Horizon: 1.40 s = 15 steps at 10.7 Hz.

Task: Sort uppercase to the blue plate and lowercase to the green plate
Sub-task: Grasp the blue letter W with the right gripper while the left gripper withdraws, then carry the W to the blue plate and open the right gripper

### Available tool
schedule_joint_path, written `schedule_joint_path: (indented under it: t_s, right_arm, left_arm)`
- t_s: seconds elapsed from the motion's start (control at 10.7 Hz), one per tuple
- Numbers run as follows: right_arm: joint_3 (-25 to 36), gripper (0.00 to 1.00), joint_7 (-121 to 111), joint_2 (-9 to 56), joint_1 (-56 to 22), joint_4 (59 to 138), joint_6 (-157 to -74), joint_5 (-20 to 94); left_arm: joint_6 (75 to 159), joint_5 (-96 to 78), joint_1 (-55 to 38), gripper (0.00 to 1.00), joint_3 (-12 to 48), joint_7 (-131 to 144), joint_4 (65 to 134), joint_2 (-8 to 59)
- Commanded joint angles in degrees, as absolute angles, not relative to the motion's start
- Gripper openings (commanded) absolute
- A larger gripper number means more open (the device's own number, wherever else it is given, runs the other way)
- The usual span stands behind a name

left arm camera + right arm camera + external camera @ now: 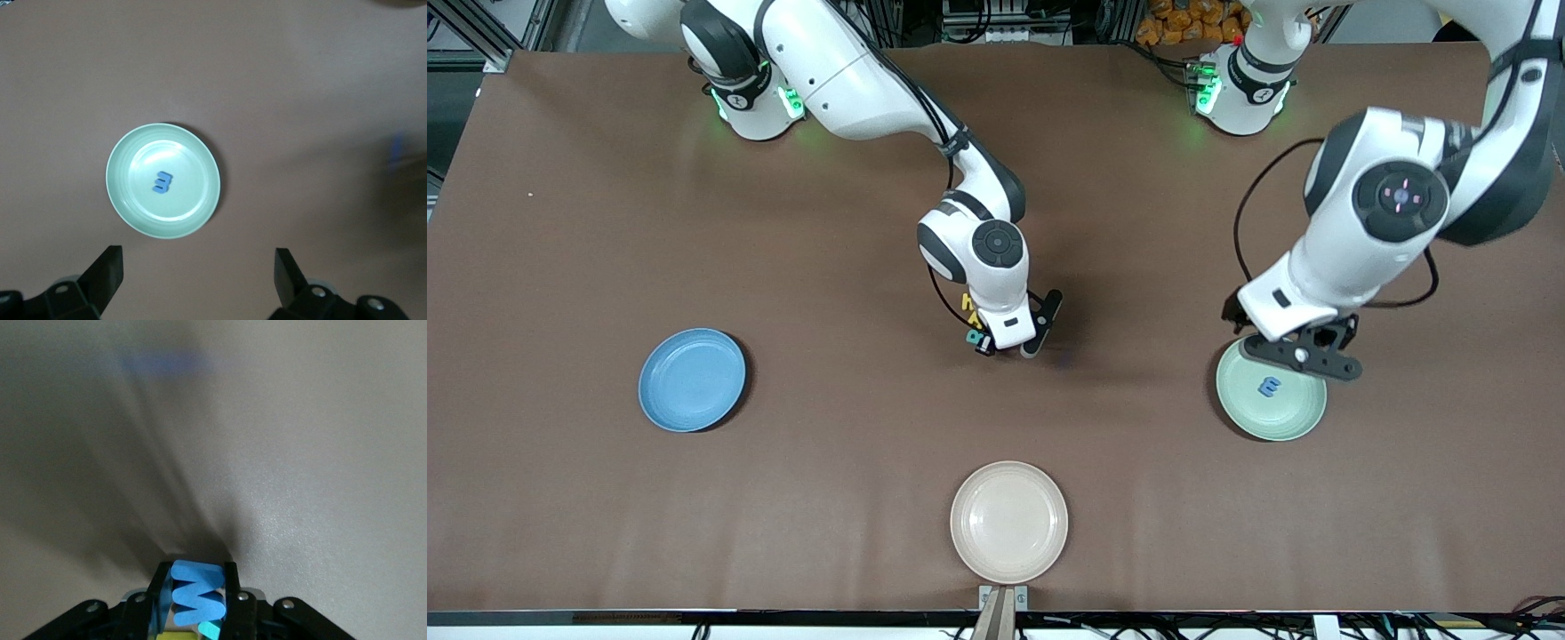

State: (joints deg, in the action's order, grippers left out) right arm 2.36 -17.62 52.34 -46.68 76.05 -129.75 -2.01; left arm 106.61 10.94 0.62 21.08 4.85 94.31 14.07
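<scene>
My right gripper [1000, 345] is low over the middle of the table, shut on a blue capital M [197, 593] that stands on edge between its fingers. Close beside it lie a yellow letter [969, 308] and a teal letter [973, 338]; the teal letter [212, 629] also peeks out under the M. My left gripper [1303, 356] hangs open over the green plate [1294, 427], its fingers [107, 273] wide apart and holding nothing. A blue lowercase m [161, 182] lies in the green plate [120, 193]. The blue plate [692, 380] sits toward the right arm's end.
A cream-white plate [1009, 522] sits near the table's front edge, nearer to the front camera than the letters. Brown tabletop stretches between the three plates. The arms' bases stand along the table's back edge.
</scene>
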Motion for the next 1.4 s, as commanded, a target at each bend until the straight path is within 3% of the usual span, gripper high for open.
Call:
schedule_joint_path:
  t_s: [0.0, 0.28, 0.56, 0.93, 1.31]
  right_arm:
    - [2.72, 0.0, -16.97, 51.25, -46.23, 76.11, -127.19, -2.55]
    - [2.81, 0.0, -10.4, 49.75, -44.04, 75.06, -122.19, -2.29]
    - [2.81, 0.0, -4.32, 46.95, -41.5, 74.18, -115.51, -2.29]
    - [2.73, 0.0, 6.21, 41.32, -33.5, 74.7, -105.66, -2.46]
    - [3.96, 0.0, 3.27, 32.28, -26.3, 88.72, -113.17, -5.52]
  left_arm:
    - [104.25, 5.55, -1.31, 1.0, 16.53, 4.48, 95.01, 10.3]
    - [102.14, 3.96, -3.51, 1.0, 12.49, 4.57, 94.92, 6.25]
    - [99.94, 2.73, -2.82, 1.0, 12.3, 4.66, 94.92, 2.65]
    - [97.03, 0.53, -2.81, 1.0, 9.93, 4.04, 93.16, 1.93]
    - [95.54, 0.53, -2.9, 1.0, 10.02, 3.96, 92.81, 1.14]
